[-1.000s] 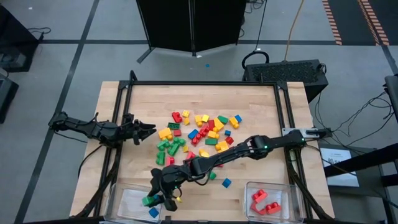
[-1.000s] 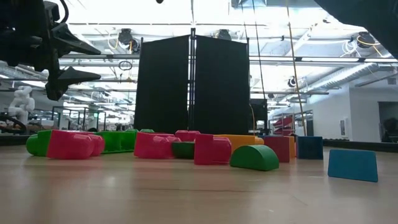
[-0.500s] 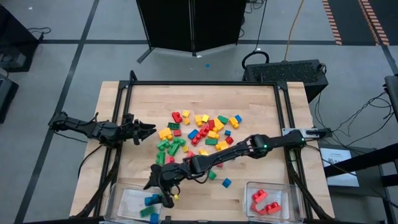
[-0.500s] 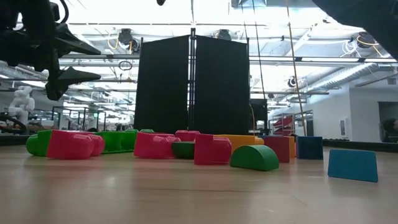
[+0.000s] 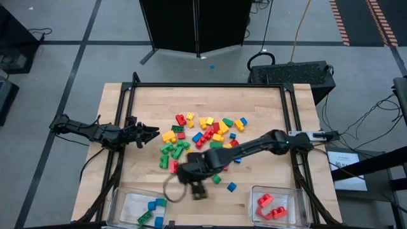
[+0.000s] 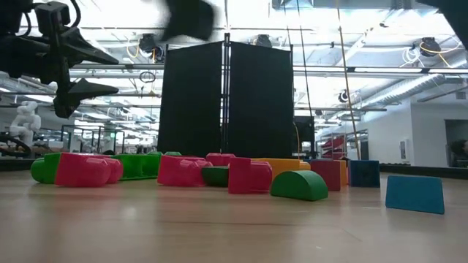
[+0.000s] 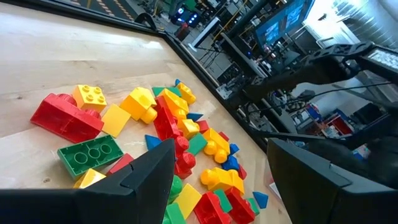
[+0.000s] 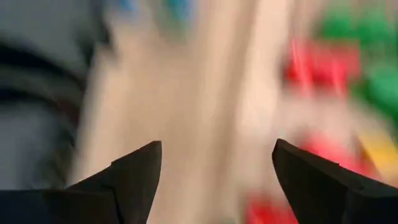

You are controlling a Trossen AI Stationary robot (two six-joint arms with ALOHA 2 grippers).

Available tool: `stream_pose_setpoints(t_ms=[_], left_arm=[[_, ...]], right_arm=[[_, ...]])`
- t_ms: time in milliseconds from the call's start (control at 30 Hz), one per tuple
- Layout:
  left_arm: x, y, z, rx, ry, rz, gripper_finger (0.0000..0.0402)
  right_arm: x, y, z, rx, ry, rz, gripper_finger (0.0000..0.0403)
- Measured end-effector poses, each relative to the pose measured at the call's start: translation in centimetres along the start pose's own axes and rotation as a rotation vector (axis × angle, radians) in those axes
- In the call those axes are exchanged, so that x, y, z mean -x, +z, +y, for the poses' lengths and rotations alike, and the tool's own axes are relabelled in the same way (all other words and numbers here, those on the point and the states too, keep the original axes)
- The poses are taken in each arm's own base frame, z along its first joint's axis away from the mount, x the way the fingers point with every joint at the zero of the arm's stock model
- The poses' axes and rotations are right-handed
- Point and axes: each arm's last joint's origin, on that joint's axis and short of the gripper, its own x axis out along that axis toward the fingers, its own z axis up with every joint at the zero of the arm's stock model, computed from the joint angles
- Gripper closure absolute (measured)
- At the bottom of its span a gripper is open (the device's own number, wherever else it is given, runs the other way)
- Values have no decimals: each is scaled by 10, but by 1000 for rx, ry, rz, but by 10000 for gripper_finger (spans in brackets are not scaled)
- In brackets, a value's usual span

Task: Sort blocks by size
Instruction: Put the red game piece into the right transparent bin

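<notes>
The blocks lie in a loose red, yellow, green and blue pile mid-table; the left wrist view also shows this pile. My right gripper hangs open and blurred above bare wood near the pile's near edge, with nothing between its fingers. My left gripper waits open at the pile's left side, above the table. A green block and blue blocks lie in the near-left clear bin.
A second clear bin at the near right holds red blocks. A lone blue block and a green one lie between the pile and the bins. Bare wood lies along the table's far edge and its left side.
My right gripper let go of a green block over the near-left bin; the block now lies in that bin. The gripper then swung fast toward the table's right edge and the pile, tipping its fingers downward.
</notes>
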Motion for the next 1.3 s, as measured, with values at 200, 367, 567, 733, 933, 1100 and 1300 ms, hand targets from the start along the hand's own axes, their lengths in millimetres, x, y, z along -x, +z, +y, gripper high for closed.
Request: stream_pose_setpoints(t_ms=[200, 367, 567, 733, 933, 1100, 1300], left_arm=[[0, 0, 0, -3, 1, 2, 146], [0, -1, 0, -6, 1, 9, 146], [-1, -1, 0, -9, 3, 13, 146], [-1, -1, 0, -27, 3, 13, 146], [-1, -1, 0, -30, 4, 14, 146], [-1, -1, 0, -36, 4, 14, 146], [-1, -1, 0, -36, 4, 14, 146]], right_arm=[[-12, -29, 4, 79, -128, 250, 108], [-34, -29, 2, 63, -146, 172, 108], [-47, -45, -3, 116, -153, 293, 108], [-53, -52, -1, 271, -173, 335, 108], [-57, -53, -2, 415, -168, 340, 108], [-58, -49, -2, 523, -170, 307, 108], [-61, -52, -7, 566, -158, 331, 114]])
